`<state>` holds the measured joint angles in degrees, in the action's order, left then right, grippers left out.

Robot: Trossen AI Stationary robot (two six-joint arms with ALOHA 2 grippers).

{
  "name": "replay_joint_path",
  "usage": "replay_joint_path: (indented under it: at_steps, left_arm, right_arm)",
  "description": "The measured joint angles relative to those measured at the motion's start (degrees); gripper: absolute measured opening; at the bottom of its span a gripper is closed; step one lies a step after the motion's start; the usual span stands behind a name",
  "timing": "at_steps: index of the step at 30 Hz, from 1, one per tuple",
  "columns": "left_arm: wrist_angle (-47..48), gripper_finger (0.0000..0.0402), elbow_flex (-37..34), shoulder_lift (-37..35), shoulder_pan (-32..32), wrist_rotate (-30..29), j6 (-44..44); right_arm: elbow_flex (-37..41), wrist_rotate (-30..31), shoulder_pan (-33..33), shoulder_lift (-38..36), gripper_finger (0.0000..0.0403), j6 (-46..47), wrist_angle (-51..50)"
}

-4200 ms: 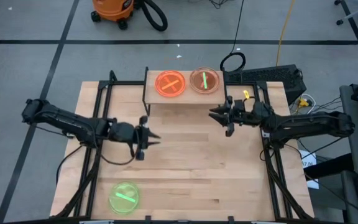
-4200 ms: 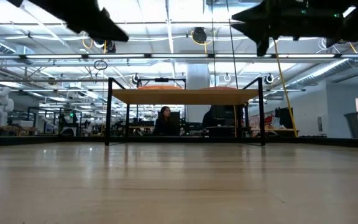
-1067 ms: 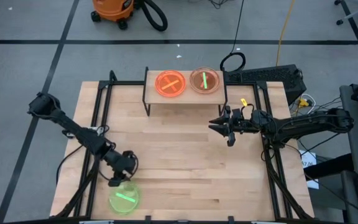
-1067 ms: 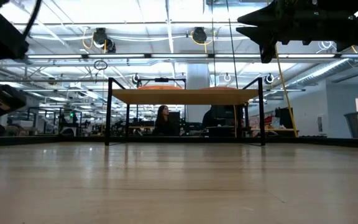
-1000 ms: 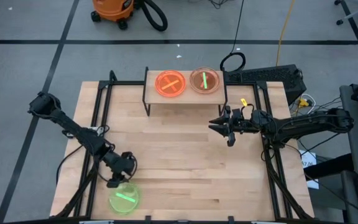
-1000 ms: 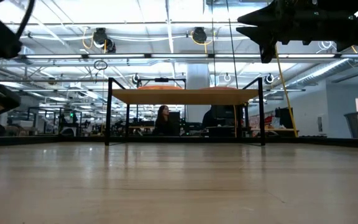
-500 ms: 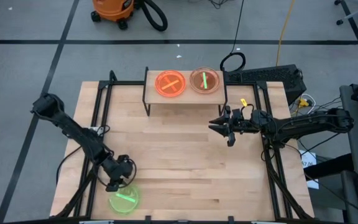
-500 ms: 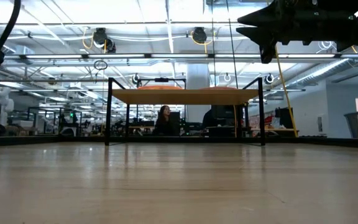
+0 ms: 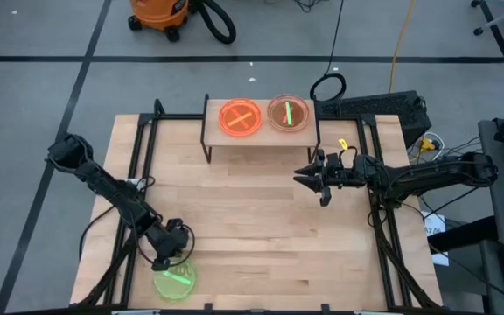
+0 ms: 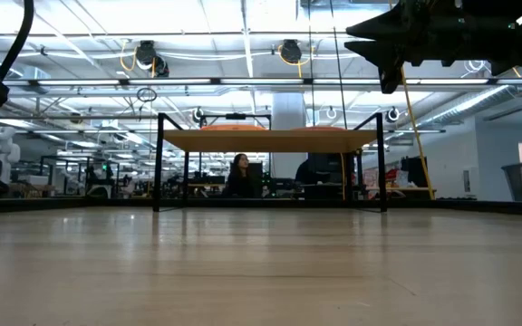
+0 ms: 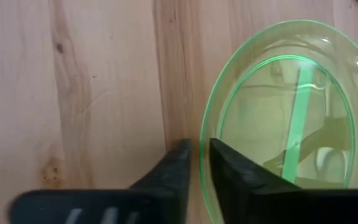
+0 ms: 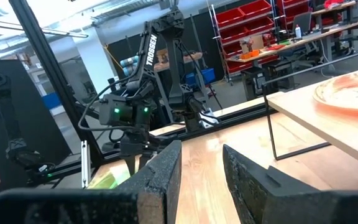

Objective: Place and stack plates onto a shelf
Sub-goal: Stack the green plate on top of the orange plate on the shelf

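Observation:
A neon green plate (image 9: 175, 281) with a bright streak lies flat near the table's near left edge, also in the left wrist view (image 11: 288, 118). My left gripper (image 9: 171, 255) (image 11: 198, 146) is low over its far rim, closing on it. The shelf (image 9: 261, 133) stands on black legs at the table's far edge. It carries an orange plate (image 9: 240, 117) and a pinkish plate with a green streak (image 9: 289, 113). My right gripper (image 9: 310, 178) (image 12: 201, 163) hovers open, right of centre and in front of the shelf. My left gripper has the green plate's far rim (image 11: 202, 134) between its two fingers. One finger (image 11: 232, 167) is inside the plate and the other (image 11: 174, 165) is outside, over the wood. The fingers come from above, pointing down. The plate lies flat on the table.
Bare wood lies between the green plate and the shelf. Black frame rails (image 9: 140, 140) run along the table's left and right sides. Off the table's far right corner sit a keyboard (image 9: 383, 106) and cables. In the low view the shelf (image 10: 270, 140) stands at the far side.
My left gripper has moved toward the table's near edge and down onto the green plate's far rim. The plate has stayed in place.

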<state>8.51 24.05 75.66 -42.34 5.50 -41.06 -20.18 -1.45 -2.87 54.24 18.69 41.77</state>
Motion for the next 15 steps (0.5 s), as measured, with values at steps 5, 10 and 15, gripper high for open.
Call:
replay_joint_path:
  at_steps: [5, 10, 15]
  left_arm:
    - [-0.36, 0.0009, -0.03, -0.04, 1.06, 1.44, 0.0]
    - [-0.5, 0.0006, -0.11, -2.18, 3.43, 2.41, 2.38]
    - [6.26, 0.0005, 3.54, -7.65, 9.4, -0.69, 5.14]
  right_arm:
    - [0.0, 0.1, 0.0, 0.0, 0.01, 0.14, 0.01]
    - [0.0, 0.13, 0.0, 0.0, 0.01, 0.18, 0.01]
    - [0.0, 0.13, 0.0, 0.0, 0.01, 0.33, 0.06]
